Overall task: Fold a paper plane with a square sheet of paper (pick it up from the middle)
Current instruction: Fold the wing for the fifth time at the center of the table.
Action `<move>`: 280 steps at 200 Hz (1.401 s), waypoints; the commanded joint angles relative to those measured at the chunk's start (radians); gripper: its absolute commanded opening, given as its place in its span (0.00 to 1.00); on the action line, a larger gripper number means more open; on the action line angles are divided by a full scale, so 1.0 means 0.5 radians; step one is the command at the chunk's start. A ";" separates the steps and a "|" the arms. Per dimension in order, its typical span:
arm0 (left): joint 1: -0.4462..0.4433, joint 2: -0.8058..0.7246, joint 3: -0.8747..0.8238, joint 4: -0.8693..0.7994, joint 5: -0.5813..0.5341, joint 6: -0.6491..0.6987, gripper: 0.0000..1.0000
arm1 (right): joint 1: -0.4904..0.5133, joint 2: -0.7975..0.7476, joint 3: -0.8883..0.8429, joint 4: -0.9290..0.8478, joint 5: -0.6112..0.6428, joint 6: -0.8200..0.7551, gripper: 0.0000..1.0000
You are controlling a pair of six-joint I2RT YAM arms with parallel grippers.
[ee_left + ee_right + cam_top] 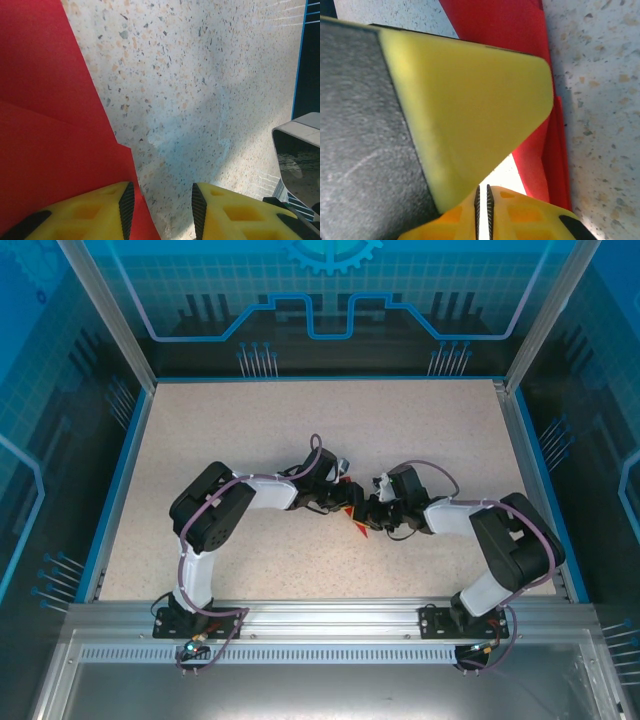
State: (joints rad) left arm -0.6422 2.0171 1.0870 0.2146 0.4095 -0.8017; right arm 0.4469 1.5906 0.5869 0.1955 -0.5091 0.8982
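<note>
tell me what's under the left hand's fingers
Red paper lies under one finger of the left hand, bare speckled table under the other. The paper's part beneath that finger is covered.

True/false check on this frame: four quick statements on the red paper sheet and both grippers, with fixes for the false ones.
1. The left gripper is open, with bare speckled beige table between its yellow fingers. True.
2. The thin bright red sheet of paper lies by the table's far edge. False: in the top view it sits mid-table, between the two grippers.
3. The right gripper is slightly open. True.
4. The paper is flat with no folds. False: the left wrist view shows a crease line and overlapped layers.
</note>
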 commanded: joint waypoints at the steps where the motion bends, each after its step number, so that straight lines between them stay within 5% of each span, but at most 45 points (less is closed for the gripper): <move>1: 0.017 0.094 -0.002 -0.159 -0.052 0.080 0.39 | 0.024 0.054 0.075 0.040 -0.018 0.028 0.15; 115: 0.019 0.066 0.022 -0.157 -0.027 0.102 0.40 | -0.071 0.178 -0.024 -0.015 0.201 0.003 0.12; 171: 0.041 -0.186 0.154 -0.234 0.046 0.230 0.47 | -0.112 0.281 -0.156 0.072 0.122 0.050 0.07; 217: 0.045 -0.412 0.065 -0.331 -0.112 0.270 0.47 | -0.112 0.322 -0.177 0.118 0.105 0.092 0.05; 280: 0.014 -0.238 -0.035 -0.119 -0.112 0.173 0.42 | -0.113 0.306 -0.185 0.105 0.114 0.117 0.05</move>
State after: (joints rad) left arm -0.6289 1.8442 1.0752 0.1173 0.3740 -0.7074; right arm 0.3935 1.6890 0.5369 0.3428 -0.5278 0.9470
